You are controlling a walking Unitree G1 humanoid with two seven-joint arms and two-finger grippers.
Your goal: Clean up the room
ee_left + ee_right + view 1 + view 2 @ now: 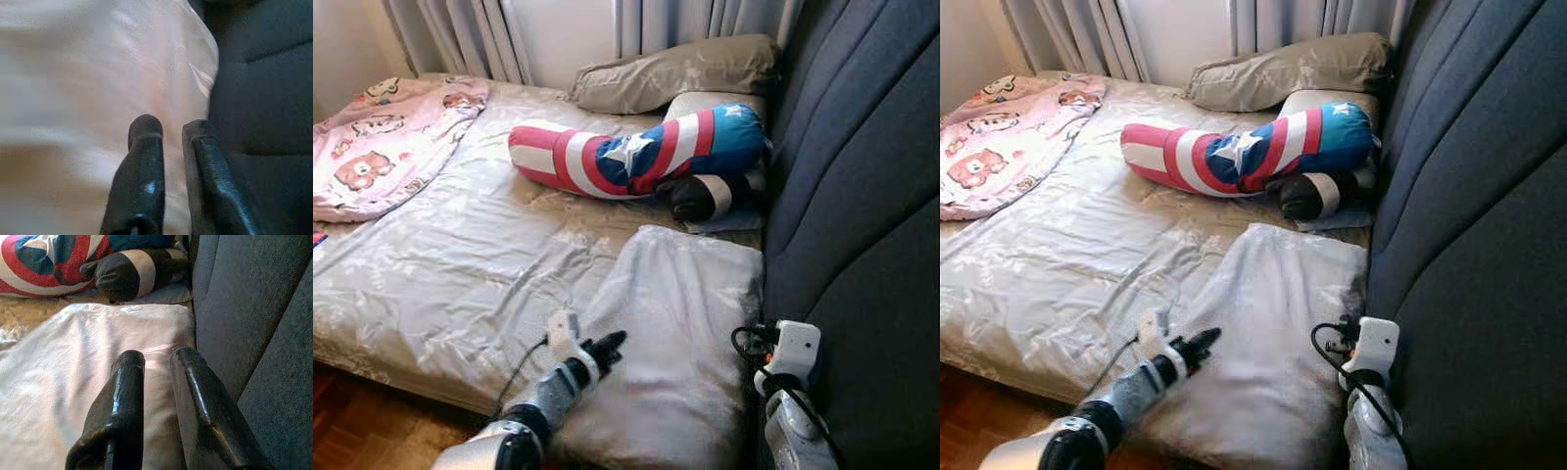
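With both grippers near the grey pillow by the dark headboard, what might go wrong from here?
1. The left gripper hovers over the smooth cover of the grey pillow; the fingers may pinch only fabric and slip.
2. The right gripper sits close beside the dark headboard, so that arm might scrape it when lifting.
3. The black-and-white cushion and the striped star bolster lie just beyond the pillow; pushing the pillow forward may disturb them.

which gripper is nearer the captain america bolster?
Left. The left gripper hovers over the grey pillow, closer below the bolster; the right gripper sits lower, by the headboard.
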